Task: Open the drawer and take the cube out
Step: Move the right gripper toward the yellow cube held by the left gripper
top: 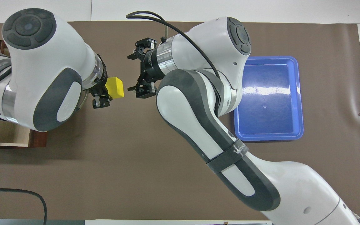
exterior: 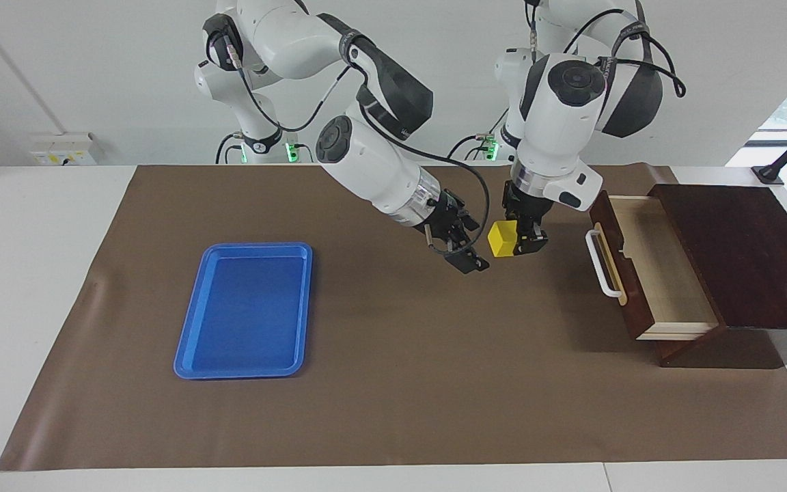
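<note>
A: Toward the left arm's end of the table, in the facing view, the drawer (exterior: 653,263) is seen pulled out of its dark box (exterior: 749,256), its pale inside bare. The cube (exterior: 502,239) is held up over the brown mat (exterior: 393,383), clamped in the left gripper (exterior: 529,240).

B: And the right gripper (exterior: 465,247)?

A: It is held just beside the cube, fingers spread, not touching. A handover appears to be in hand.

B: What is shown from overhead?

A: The cube (top: 115,87) is seen gripped by the left gripper (top: 102,93), with the spread right gripper (top: 137,73) facing it across a small gap. The blue tray (top: 297,93) lies toward the right arm's end.

B: What is called for next?

A: Probably the gap must be closed squarely, and the cube's free faces pinched before release.
</note>
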Controlling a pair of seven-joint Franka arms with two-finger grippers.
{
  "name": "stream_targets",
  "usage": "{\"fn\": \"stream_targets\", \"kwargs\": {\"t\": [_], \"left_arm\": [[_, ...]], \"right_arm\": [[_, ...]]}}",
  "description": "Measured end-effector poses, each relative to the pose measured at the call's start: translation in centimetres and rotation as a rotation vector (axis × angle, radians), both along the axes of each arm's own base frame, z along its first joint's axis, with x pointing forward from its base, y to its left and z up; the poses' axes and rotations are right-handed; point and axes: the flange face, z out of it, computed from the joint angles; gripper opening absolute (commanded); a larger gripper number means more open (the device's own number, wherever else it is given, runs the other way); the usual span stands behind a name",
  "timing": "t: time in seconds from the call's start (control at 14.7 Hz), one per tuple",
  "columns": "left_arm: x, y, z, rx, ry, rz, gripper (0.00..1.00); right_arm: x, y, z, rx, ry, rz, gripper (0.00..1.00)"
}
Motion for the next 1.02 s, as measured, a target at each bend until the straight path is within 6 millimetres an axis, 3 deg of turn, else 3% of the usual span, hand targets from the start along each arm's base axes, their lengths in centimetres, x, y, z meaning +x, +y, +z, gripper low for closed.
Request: {"fn": "stream_targets", "kwargs": {"t": [0.68, 1.02], "left_arm": [[0.0, 0.0, 0.0, 0.0, -0.001, 0.002, 0.13], [0.0, 0.1, 0.0, -0.001, -0.002, 0.002, 0.13]], "right_arm": [[-0.8, 0.9, -0.3, 0.058, 0.058, 0.049, 0.97], [-2.5, 3.0, -0.5, 0.054, 0.075, 0.098, 0.97]]}}
